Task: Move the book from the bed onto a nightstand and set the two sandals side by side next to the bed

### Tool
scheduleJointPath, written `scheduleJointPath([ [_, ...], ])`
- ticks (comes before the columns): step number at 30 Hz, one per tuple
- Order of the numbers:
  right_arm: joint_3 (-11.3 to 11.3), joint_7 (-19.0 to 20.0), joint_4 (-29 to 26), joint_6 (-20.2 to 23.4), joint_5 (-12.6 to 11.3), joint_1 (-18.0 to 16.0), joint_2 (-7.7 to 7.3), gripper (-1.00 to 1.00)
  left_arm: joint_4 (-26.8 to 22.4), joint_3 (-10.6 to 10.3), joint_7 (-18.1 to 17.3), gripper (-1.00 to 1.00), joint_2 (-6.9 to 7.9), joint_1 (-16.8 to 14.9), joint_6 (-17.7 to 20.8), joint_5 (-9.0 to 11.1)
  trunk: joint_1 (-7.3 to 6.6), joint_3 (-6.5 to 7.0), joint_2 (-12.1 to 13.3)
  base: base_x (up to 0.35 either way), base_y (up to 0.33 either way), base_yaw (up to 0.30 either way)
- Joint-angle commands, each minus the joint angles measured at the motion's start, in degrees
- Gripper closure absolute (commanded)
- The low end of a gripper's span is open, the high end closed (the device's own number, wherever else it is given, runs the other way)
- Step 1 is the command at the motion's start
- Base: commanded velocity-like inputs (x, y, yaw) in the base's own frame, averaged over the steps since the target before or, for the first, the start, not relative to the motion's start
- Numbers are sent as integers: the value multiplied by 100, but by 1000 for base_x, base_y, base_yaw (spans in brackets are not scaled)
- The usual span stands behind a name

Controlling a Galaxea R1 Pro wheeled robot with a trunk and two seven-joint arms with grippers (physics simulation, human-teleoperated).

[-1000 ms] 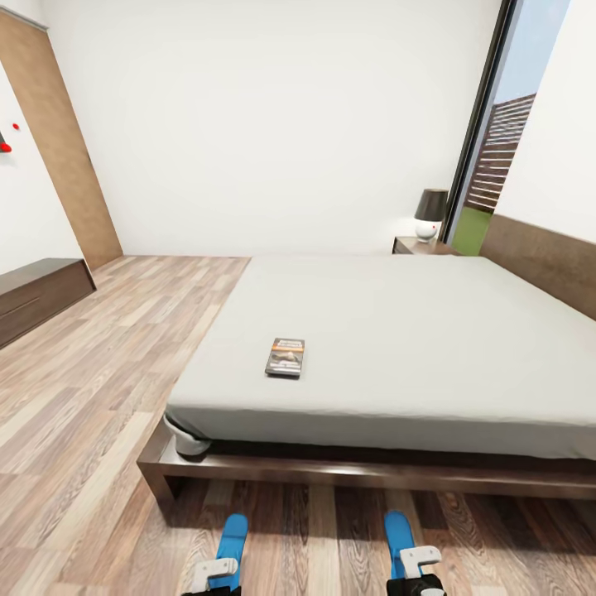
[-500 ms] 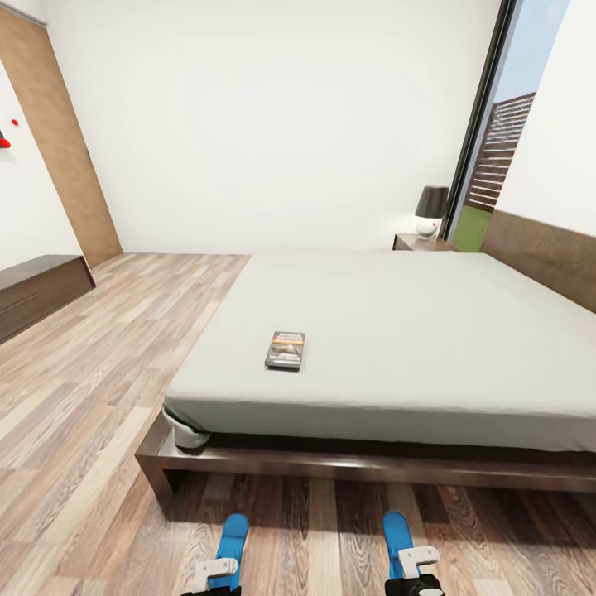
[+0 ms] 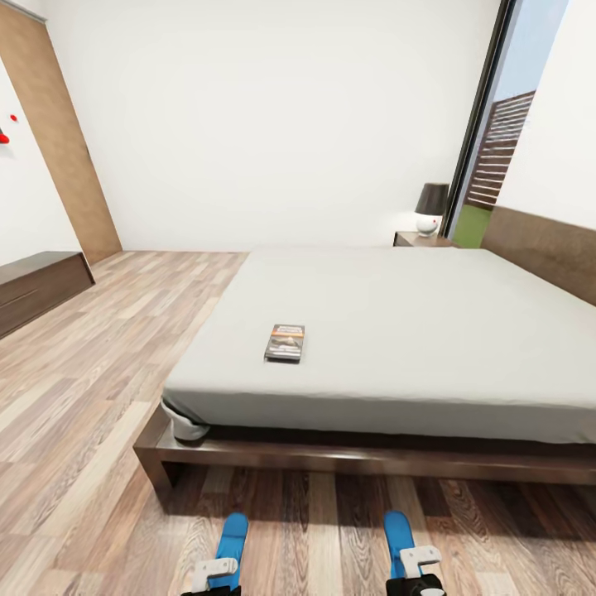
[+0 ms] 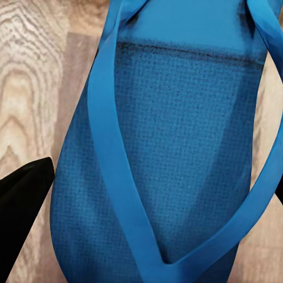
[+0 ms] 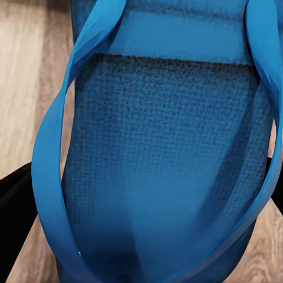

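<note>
Both grippers sit low over the wooden floor (image 3: 91, 430), the left gripper (image 3: 213, 569) clasping one blue sandal (image 3: 232, 536), the right gripper (image 3: 418, 559) clasping the other sandal (image 3: 396, 530); fingers flank each sole in the wrist views; neither is set down yet; the book (image 3: 285, 342) lies on the bed (image 3: 397, 331), well apart from the far nightstand (image 3: 418, 240); so both parts remain undone.

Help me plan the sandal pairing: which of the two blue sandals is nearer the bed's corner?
The left sandal, under the left gripper: it sits closer to the bed frame's corner than the right sandal.
</note>
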Motion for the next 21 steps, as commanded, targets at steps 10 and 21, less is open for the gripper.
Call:
scheduleJointPath([
  [10,-107,61,159,199,14,169,-59,100,162,28,-10,100,100,115,15,60,109,-95,-203,0,0,0],
  [21,-107,61,346,204,14,363,-59,100,289,28,-10,100,100,115,15,60,109,-95,-203,0,0,0],
])
